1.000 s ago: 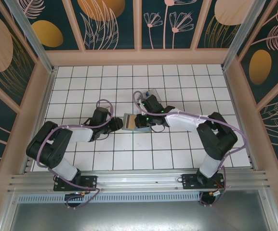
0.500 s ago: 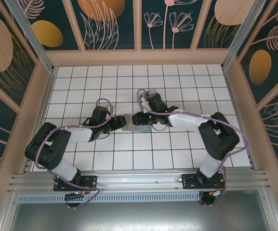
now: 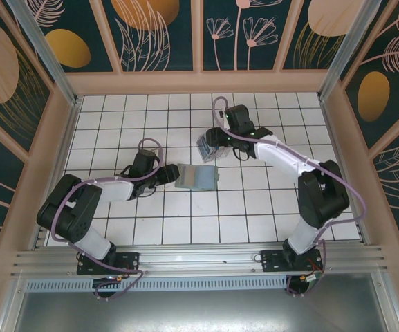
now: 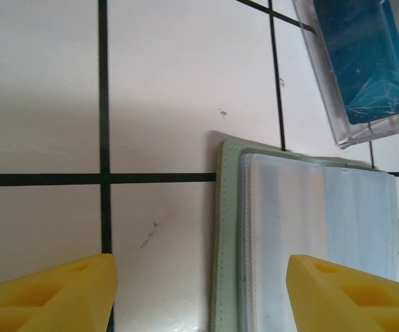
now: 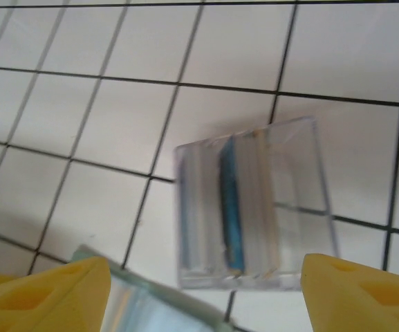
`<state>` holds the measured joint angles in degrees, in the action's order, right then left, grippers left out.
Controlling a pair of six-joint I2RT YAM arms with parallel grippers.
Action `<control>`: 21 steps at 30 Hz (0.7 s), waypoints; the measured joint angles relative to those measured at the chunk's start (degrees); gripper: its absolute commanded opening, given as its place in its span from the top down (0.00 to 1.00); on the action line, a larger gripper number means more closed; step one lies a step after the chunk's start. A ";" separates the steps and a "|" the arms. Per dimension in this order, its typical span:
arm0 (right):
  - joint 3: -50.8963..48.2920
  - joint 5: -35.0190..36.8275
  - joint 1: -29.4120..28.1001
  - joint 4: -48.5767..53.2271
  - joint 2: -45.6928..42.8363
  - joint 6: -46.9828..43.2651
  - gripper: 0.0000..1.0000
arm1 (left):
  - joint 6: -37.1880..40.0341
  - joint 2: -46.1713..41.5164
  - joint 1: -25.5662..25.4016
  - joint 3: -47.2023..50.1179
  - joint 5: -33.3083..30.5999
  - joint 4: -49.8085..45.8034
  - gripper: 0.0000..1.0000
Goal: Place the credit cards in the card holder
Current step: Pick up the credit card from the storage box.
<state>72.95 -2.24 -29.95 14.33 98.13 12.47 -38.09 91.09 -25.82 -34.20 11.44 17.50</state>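
- Card holder (image 3: 196, 177): sage-green, lies flat and open on the white tiled table (image 3: 116, 124), near the middle, between the two arms. Shows pale white and light-blue panels inside in the left wrist view; cannot tell whether these are slots or cards.
- Clear plastic box (image 3: 207, 146): rests on the tiles just beyond the card holder's far right corner, close to it but apart from it. Looks slightly blurred in the right wrist view.
- Credit cards: one blue card (image 5: 230, 207) stands on edge inside the clear plastic box, roughly midway between its walls. Appears as a blue panel behind the clear wall in the left wrist view. No other card can be told with certainty.
- Left gripper (image 4: 199, 294): low over the tiles at the card holder's left edge. Jaws stand wide apart and hold nothing. One yellow fingertip (image 4: 50, 294) sits over bare tile, the other over the holder's inner panel.
- Right gripper (image 5: 202, 294): hangs above the clear plastic box, on the far side of the card holder. Jaws spread wide and grip nothing, with the box lying below and between the yellow fingertips (image 5: 43, 294).
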 measured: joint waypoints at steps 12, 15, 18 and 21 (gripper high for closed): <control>4.83 -10.69 3.58 2.73 10.29 -3.17 0.37 | 0.37 -2.45 -0.07 0.31 -1.88 -0.87 0.34; 5.90 -11.63 3.21 3.23 11.13 -3.21 0.37 | 0.57 -2.45 -0.11 0.35 -1.86 -1.05 0.34; 8.31 -11.50 3.13 4.68 13.09 -3.21 0.37 | 0.57 -2.45 -0.11 0.50 -1.90 -1.05 0.34; 10.34 -11.10 2.99 5.62 14.99 -3.21 0.36 | 0.57 -2.45 -0.11 0.68 -1.88 -1.01 0.34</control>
<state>83.29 -13.34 -26.96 19.94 113.12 9.26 -37.52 88.64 -25.93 -33.52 9.56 16.49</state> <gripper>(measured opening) 0.630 0.660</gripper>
